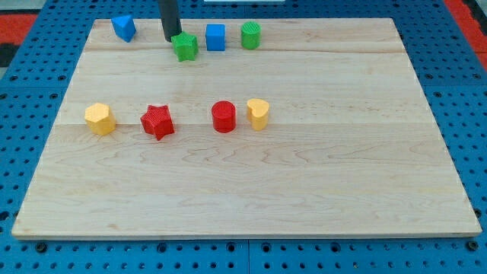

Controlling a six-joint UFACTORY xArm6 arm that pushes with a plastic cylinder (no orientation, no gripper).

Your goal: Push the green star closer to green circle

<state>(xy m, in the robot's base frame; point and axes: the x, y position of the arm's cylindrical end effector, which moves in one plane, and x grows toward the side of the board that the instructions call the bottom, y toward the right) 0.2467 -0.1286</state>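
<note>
The green star [185, 46] lies near the view's top, left of centre, on the wooden board [304, 190]. The green circle [250, 35] stands further right, with a blue cube [215, 36] between the two. My tip [169, 39] is at the end of the dark rod that comes down from the view's top. It sits just left of the green star, touching or nearly touching its upper left side.
A blue block [123, 27] sits at the top left. A yellow hexagon-like block [100, 119], a red star [157, 121], a red circle [224, 116] and a yellow heart-like block [258, 113] form a row across the middle. A blue pegboard surrounds the board.
</note>
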